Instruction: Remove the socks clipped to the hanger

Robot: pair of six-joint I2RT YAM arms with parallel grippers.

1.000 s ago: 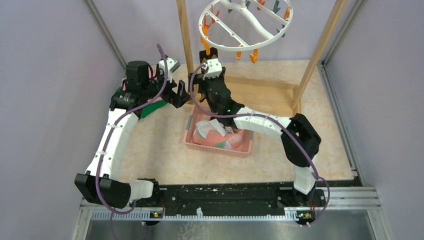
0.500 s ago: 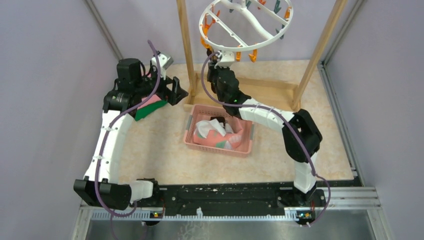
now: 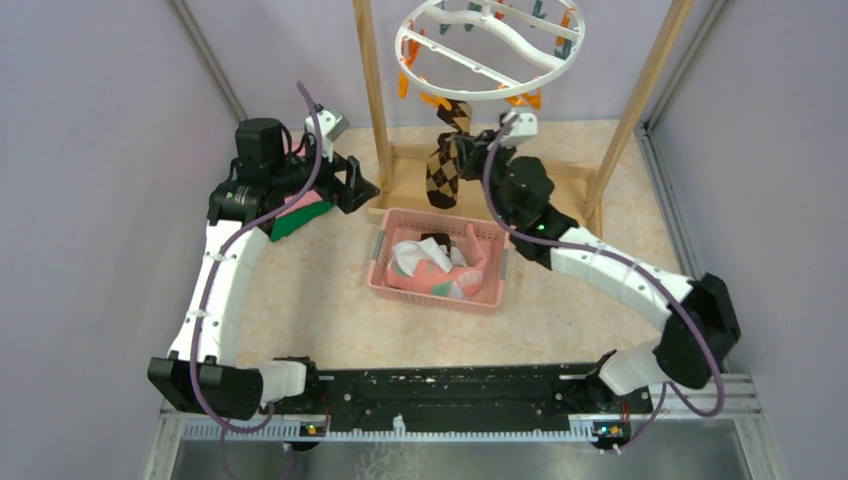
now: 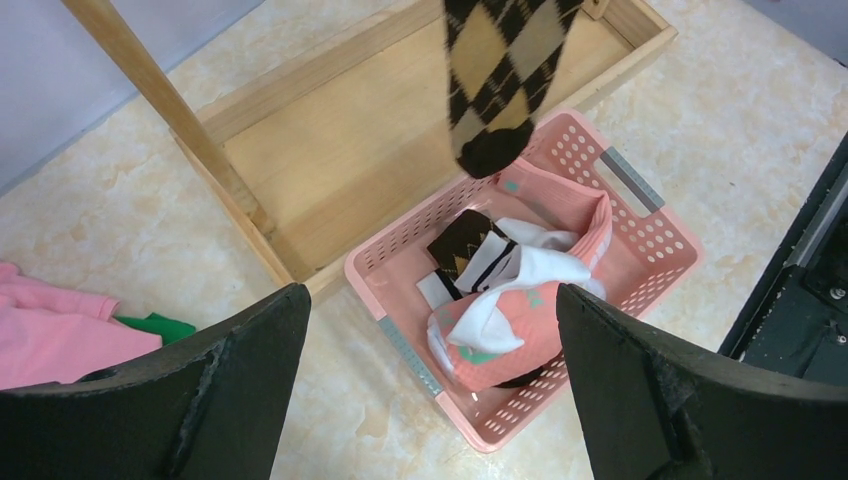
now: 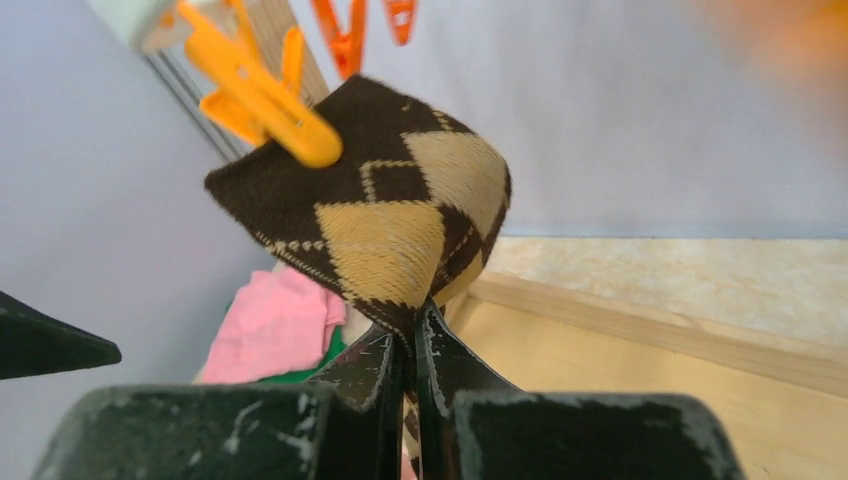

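Pull steadily to the right, right jaws pinched shut on the argyle sock (image 3: 443, 165) dangling from an orange clip (image 5: 262, 105) at the hanger's (image 3: 402, 50) 6 o'clock rim, left jaws wide open and empty at 9 o'clock

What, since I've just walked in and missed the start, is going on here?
The right end effector is shut on a brown argyle sock that hangs from the white hanger, where an orange clip grips its top edge. It is not off yet. The left end effector is open and holds nothing, off to the left beside the wooden post. Other socks lie in the pink basket below.
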